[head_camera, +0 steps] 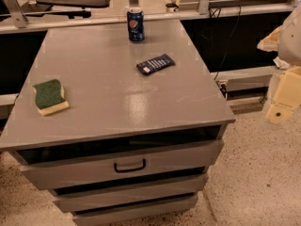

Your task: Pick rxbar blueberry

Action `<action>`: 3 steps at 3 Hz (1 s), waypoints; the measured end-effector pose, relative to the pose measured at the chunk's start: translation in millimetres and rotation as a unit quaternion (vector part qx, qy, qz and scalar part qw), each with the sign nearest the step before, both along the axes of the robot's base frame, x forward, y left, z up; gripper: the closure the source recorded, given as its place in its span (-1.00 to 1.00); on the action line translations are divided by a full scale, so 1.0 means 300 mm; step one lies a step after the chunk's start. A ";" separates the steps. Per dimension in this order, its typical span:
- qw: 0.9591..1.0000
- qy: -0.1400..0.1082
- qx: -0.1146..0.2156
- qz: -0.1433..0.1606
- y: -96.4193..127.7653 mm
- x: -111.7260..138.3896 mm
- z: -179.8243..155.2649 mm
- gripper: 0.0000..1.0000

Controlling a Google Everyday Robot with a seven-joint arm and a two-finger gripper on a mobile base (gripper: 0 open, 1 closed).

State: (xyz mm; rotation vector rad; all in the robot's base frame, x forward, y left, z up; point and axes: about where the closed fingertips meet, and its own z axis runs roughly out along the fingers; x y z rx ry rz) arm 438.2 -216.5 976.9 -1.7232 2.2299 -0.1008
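Note:
The rxbar blueberry [155, 64] is a flat dark navy bar with small white lettering. It lies flat on the grey cabinet top [117, 102], right of centre and towards the back. My gripper [283, 100] is a cream-coloured piece at the right edge of the view. It hangs off the cabinet's right side, over the floor, well to the right of the bar and lower in the picture. It holds nothing that I can see.
An upright blue Pepsi can [136, 25] stands at the back edge, just behind and left of the bar. A green-and-yellow sponge [50, 96] lies near the left edge. Drawers with a handle [129, 165] face me. Cables [225, 36] hang behind the cabinet.

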 end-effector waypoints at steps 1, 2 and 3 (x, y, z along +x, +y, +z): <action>1.000 0.000 0.000 0.000 0.000 0.000 0.000 -1.00; 1.000 -0.024 0.020 0.006 0.013 0.041 -0.013 -1.00; 0.994 -0.065 0.088 0.023 0.078 0.194 -0.079 -1.00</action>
